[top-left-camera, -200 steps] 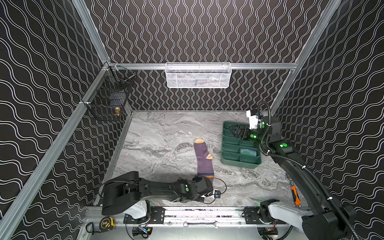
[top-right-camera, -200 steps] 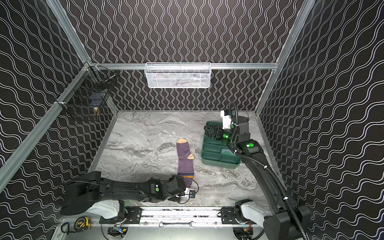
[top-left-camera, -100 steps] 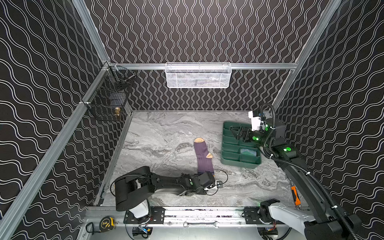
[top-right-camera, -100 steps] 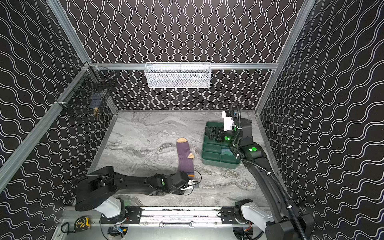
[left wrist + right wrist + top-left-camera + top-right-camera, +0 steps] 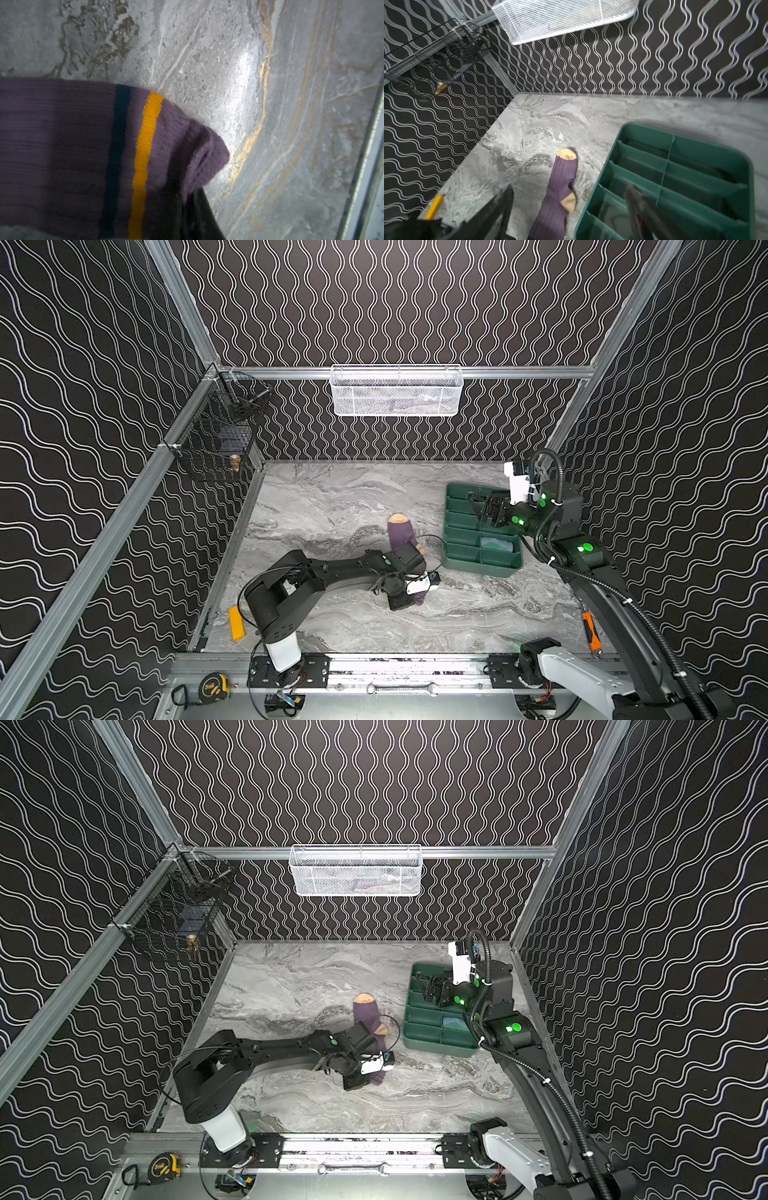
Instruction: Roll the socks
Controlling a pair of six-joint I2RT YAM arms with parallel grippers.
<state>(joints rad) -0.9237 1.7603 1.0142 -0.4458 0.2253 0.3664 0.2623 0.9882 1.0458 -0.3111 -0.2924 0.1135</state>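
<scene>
In both top views the left gripper (image 5: 409,598) (image 5: 368,1078) sits low on the worktop (image 5: 332,506), clamped on the cuff end of the purple sock (image 5: 400,531), which lies flat beside the green tray (image 5: 478,569). The right gripper (image 5: 484,508) hovers over that tray.

Left wrist: ribbed knit with navy and orange stripes, the cuff bunched against a dark finger (image 5: 199,218). I think both layers are pinched, though shadow hides the bite. I'd turn the wrist slowly and keep tension, so the soft knit winds evenly on slick marble.

Right wrist: its fingers (image 5: 504,207) stand wide apart, empty; the tan toe and heel show.
</scene>
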